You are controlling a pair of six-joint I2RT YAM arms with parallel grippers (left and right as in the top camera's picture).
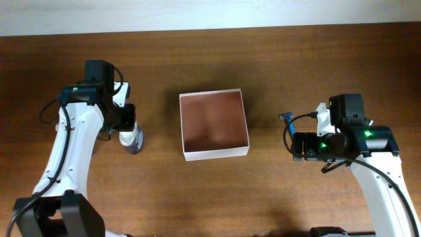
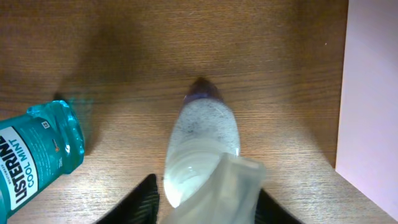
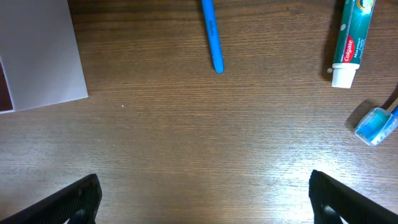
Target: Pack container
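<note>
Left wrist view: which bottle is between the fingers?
The purple bottle with the white cap sits between the fingers of the left gripper. The teal Listerine bottle lies outside them.

Left wrist view, 8 o'clock: I read "LISTERINE COOL MINT" on the label of the teal bottle [image 2: 37,158]. Right wrist view, 1 o'clock: "Colgate" along the toothpaste tube [image 3: 351,37]. Print on the blue razor [image 3: 211,34], 12 o'clock, is too small for me to read.
</note>
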